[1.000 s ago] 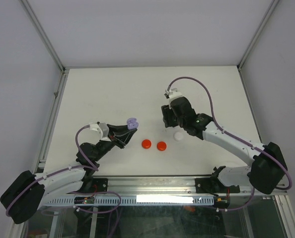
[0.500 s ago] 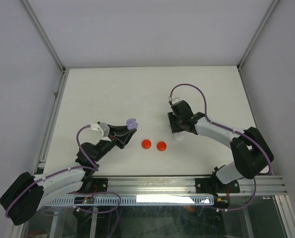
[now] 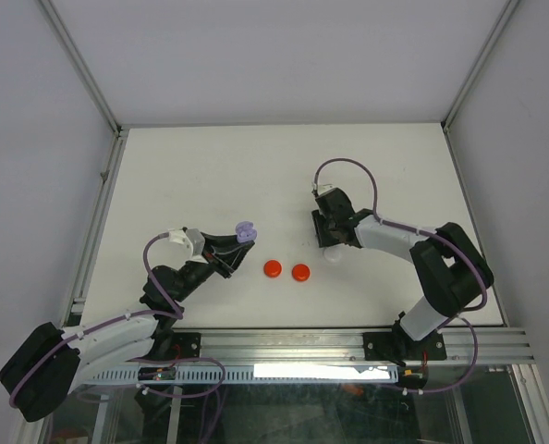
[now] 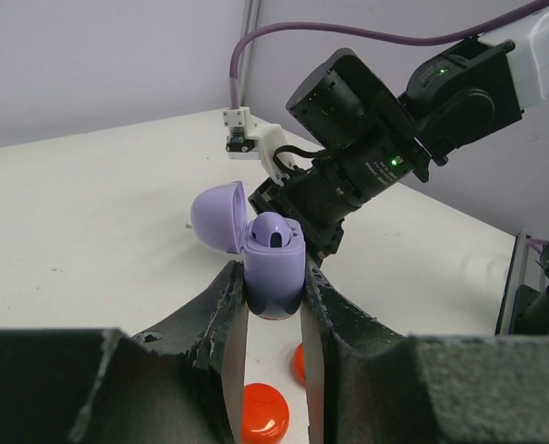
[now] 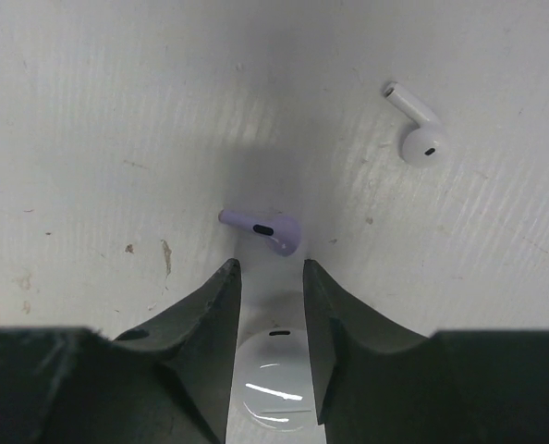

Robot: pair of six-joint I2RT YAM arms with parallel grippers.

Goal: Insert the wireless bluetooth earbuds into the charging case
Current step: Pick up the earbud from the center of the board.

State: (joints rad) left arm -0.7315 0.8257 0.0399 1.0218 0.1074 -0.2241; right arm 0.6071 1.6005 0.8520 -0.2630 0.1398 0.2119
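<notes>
My left gripper (image 4: 273,289) is shut on a lilac charging case (image 4: 273,264), held upright above the table with its lid (image 4: 217,215) hinged open; one lilac earbud (image 4: 274,229) sits in it. In the top view that case (image 3: 246,229) is left of centre. My right gripper (image 5: 270,266) points down at the table, jaws narrowly open with nothing between them. A lilac earbud (image 5: 273,228) lies flat just beyond its fingertips. A white earbud (image 5: 418,129) lies further off to the right. In the top view the right gripper (image 3: 325,237) hides both.
A white round charging case (image 5: 274,379) lies on the table under the right fingers, also visible from above (image 3: 333,253). Two red discs (image 3: 272,268) (image 3: 300,271) lie between the arms, below the held case. The right arm (image 4: 367,157) is close behind the case.
The right wrist has dropped low over the table and its forearm has swung down flatter; its jaws have narrowed. The left arm and the case have not moved.
</notes>
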